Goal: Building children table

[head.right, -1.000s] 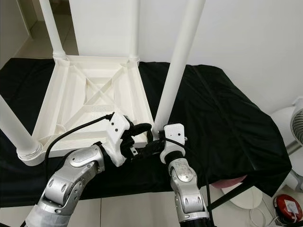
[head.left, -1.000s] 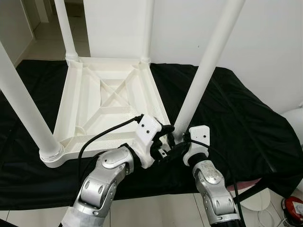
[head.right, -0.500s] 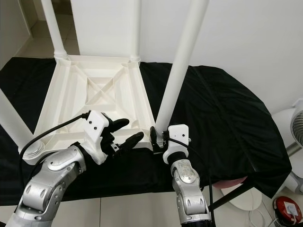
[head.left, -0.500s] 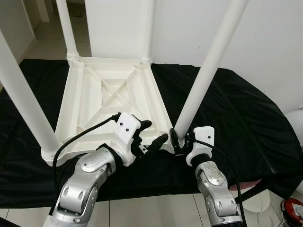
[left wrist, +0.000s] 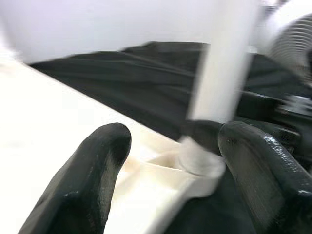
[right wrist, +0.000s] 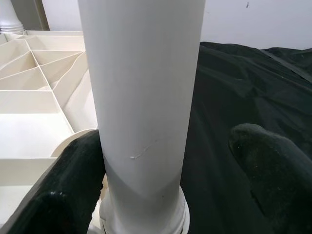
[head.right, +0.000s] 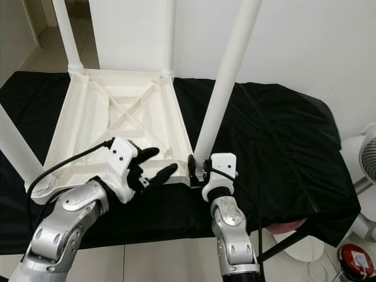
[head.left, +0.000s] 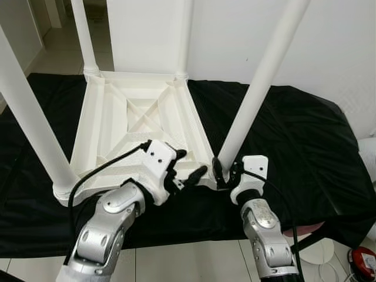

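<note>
We see a raised surface draped in black cloth (head.left: 294, 135), wrinkled, hanging over the near edge above pale tiled floor (head.left: 194, 264). Directly on the cloth: an upturned white children's table (head.left: 138, 126), ribbed underside up, legs pointing upward.

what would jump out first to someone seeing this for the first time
A white children's table lies upside down on a black cloth, its four legs pointing up. The right gripper sits open around the base of the near right leg, while the left gripper hovers open over the table's near edge beside it.
</note>
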You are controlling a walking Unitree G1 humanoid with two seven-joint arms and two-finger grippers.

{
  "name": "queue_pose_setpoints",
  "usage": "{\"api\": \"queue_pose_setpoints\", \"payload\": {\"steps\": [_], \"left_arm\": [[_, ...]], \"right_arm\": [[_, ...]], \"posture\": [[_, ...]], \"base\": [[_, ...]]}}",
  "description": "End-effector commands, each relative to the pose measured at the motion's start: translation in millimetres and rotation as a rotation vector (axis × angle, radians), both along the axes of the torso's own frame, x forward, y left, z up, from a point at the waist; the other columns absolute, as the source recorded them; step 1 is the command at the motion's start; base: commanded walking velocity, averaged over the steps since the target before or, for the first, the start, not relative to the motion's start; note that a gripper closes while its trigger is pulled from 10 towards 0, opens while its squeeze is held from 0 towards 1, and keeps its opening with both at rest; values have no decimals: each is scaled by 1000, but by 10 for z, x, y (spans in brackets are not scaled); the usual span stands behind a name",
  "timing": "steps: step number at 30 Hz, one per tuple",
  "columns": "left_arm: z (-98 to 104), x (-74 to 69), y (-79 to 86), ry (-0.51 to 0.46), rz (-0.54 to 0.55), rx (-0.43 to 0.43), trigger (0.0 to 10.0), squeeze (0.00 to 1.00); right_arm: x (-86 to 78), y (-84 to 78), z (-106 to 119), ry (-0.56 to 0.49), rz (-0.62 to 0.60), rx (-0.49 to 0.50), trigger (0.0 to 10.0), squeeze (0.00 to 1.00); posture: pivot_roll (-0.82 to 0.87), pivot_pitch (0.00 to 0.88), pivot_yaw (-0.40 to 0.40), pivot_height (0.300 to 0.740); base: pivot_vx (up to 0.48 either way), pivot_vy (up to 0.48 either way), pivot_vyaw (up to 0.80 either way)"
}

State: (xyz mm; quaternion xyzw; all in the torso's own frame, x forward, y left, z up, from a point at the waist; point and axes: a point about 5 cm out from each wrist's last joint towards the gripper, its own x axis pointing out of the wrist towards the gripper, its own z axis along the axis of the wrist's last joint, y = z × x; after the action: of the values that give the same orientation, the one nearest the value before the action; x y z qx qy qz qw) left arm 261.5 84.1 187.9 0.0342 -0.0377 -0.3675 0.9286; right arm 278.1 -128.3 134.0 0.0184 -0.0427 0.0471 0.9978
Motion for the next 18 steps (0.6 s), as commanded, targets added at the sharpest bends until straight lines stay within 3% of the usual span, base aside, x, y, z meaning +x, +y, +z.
{"api": "queue_pose_setpoints", "payload": {"steps": [1,9,15,18], "left_arm": [[-63,102,57,27,105,15,10000,0],[-157,347,196,99,369,16,10000,0],[-168,430,229,100,450,12,10000,0],[-173,482,199,113,458,-6,10000,0]], "right_arm": [[10,-98,119,-47,-27,-16,10000,0],[94,29,212,-78,86,-43,10000,0],[189,98,239,-85,135,-68,10000,0],[275,239,232,-76,196,-67,10000,0]], "posture": [[-23,0,-97,740],[-25,0,-93,740],[-26,0,-95,740],[-27,0,-103,740]], "base": [[0,0,0],[0,0,0],[0,0,0],[0,0,0]]}}
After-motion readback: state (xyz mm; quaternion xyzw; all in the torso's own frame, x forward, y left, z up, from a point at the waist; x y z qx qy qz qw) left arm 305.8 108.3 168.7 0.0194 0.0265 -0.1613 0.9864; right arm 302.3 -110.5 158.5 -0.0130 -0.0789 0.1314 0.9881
